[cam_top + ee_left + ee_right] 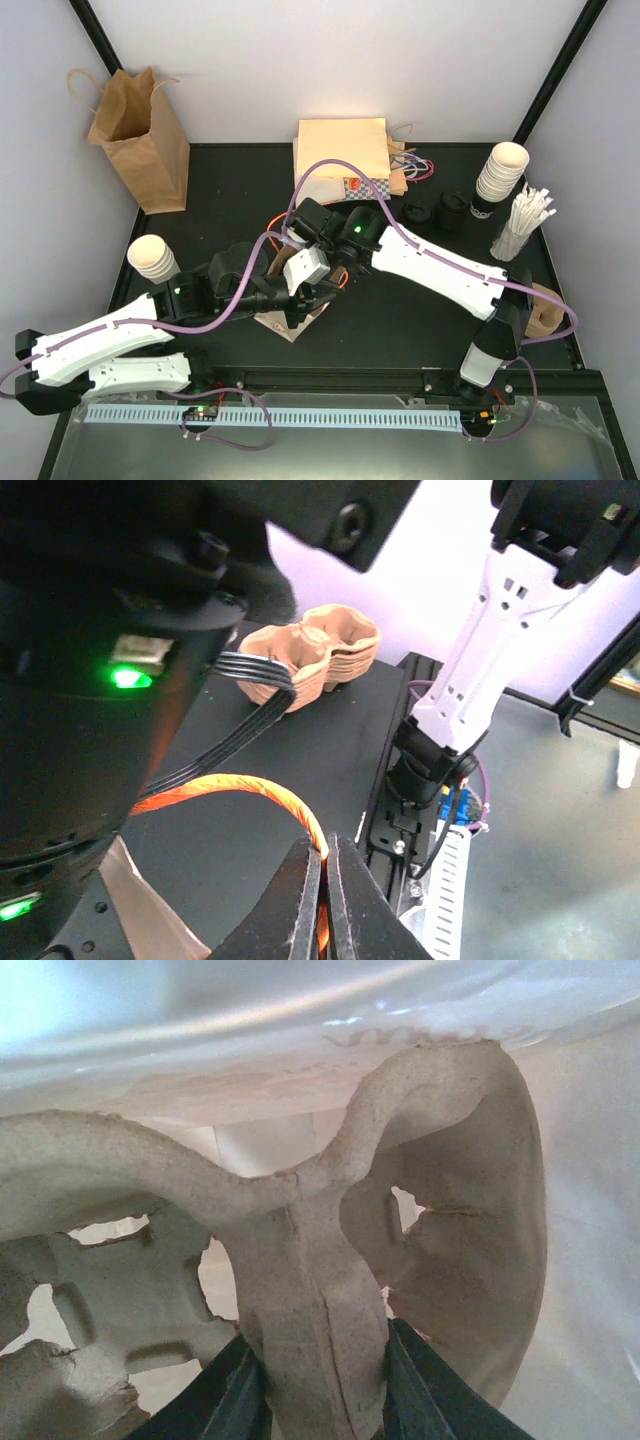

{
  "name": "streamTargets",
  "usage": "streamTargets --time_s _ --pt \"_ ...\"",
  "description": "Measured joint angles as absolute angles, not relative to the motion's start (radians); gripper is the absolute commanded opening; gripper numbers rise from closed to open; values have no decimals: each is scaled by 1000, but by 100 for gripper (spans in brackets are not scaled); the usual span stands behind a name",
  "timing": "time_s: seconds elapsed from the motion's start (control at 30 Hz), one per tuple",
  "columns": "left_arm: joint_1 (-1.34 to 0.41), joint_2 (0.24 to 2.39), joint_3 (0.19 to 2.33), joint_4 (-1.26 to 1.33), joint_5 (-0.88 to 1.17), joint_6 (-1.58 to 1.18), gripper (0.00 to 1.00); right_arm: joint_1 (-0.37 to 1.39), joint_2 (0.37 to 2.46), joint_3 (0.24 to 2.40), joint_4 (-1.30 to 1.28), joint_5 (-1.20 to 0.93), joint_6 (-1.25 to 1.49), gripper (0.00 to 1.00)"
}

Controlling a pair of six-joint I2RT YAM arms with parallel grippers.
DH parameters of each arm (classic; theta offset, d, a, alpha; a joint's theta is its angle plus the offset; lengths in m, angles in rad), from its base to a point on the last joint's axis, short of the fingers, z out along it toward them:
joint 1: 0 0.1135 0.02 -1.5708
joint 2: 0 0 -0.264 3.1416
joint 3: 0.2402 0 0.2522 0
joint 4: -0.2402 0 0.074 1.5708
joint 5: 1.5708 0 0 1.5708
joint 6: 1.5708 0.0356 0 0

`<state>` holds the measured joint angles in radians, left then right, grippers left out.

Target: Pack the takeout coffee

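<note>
The left tool (325,875) is found closed on the orange twisted handle (262,788) of the small brown bag (292,325), which stands at mid-tabletop (400,330) beneath both wrists. The right tool (325,1390) is found clamped on the central ridge of a pulp cup carrier (300,1210). Pale walls are seen close around the carrier, and it is judged to be partly inside the bag. The takeout coffee is not located: no lidded cup is made out in any view, and the carrier wells that show are seen empty. Only a stack of lidless cups (150,258) to the left of the bag, stacked cups (500,172) to its rear right, and loose lids (450,212) between that stack and the bag are identified. Hazards are noted as follows. The handle may be torn, or drawn out of the narrow pinch, if the carrier is pushed down against the bag's side. The carrier's rim may be caught on the bag mouth and the bag toppled. The soft ridge may be crushed by the grip. Contact between the two crowded wrists is considered possible. A lidless cup may be mistaken for the coffee.
</note>
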<state>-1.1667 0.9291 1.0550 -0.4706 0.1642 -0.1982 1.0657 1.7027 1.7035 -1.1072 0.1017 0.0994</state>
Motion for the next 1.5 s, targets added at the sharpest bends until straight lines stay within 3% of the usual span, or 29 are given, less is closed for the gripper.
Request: streamTargets --time_s 0.97,1.1,1.27,1.5 --pt "-1200 983 1055 -440 389 -220 3 1066 1716 1677 -1104 41 71 31" --pt "-1200 978 1055 -441 379 -219 10 1066 1715 1642 -1076 38 69 31" --pt "-1203 950 1055 -447 336 -220 27 1066 1707 1580 -1050 39 68 31" --pt "-1206 918 1076 -493 224 -244 26 1067 1693 1515 -1014 39 69 31"
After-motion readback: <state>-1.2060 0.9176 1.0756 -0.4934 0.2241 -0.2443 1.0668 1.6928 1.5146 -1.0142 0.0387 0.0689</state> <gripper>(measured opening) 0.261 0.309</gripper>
